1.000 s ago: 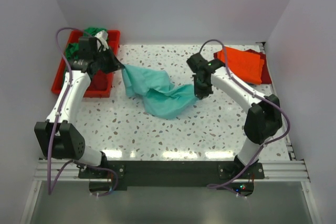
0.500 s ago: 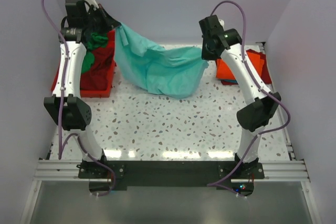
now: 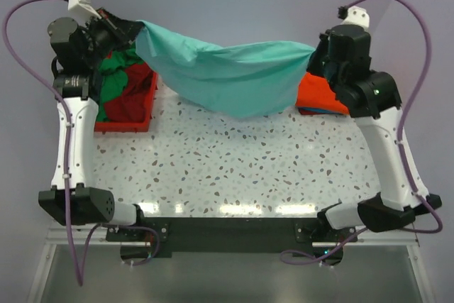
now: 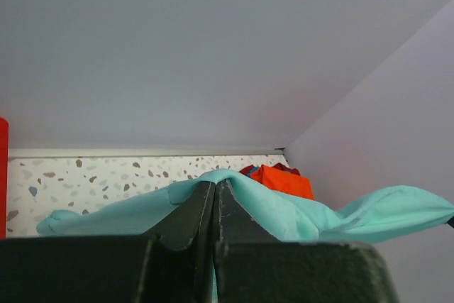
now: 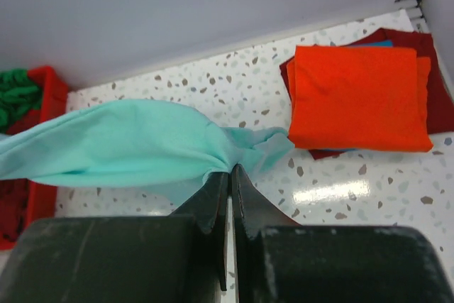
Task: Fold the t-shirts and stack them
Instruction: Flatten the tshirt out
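Teal t-shirt [image 3: 234, 79] hangs stretched above the table [image 3: 248, 164].
Left gripper [image 3: 135, 32] pinches its end at 10 o'clock, right gripper [image 3: 315, 54] clamps the other end at 2 o'clock, over the folded orange shirt [image 3: 320, 96].

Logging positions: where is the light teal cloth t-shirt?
Top view: the light teal cloth t-shirt hangs mid-air across the far side, stretched between left gripper and right gripper.

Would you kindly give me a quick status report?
Left pincer, right pincer shut on teal t-shirt, slung mid-air between them. Folded orange t-shirt far right. Nothing blocking.
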`<control>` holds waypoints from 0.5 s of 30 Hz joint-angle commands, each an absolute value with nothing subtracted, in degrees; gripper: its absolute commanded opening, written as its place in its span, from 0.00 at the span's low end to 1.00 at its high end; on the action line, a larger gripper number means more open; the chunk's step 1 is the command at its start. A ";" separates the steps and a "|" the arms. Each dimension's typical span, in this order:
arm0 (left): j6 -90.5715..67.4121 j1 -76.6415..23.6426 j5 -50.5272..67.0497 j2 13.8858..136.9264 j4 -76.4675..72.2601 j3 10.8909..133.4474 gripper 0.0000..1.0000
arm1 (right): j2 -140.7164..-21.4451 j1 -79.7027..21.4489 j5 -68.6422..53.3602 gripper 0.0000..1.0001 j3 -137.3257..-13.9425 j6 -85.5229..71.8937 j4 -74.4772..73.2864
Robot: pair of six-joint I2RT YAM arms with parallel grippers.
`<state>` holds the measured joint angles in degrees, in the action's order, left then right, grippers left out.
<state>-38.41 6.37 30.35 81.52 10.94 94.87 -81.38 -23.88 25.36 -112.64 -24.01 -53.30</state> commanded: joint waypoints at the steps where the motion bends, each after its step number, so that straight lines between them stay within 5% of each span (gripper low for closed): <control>1: -37.62 6.42 26.46 76.74 7.20 93.69 0.00 | -77.88 -23.47 28.47 0.00 -110.48 -24.17 -47.90; 7: -36.03 6.42 24.52 77.68 11.51 94.04 0.00 | -75.93 -23.55 31.37 0.03 -108.54 -21.98 -47.72; 15: -38.06 4.32 32.77 93.13 11.16 101.65 0.00 | -88.32 -22.77 30.15 0.00 -111.35 -19.69 -47.47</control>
<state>-37.52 5.78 28.58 86.52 11.46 95.81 -84.33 -23.35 29.36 -109.69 -21.45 -49.84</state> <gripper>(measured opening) 0.015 0.014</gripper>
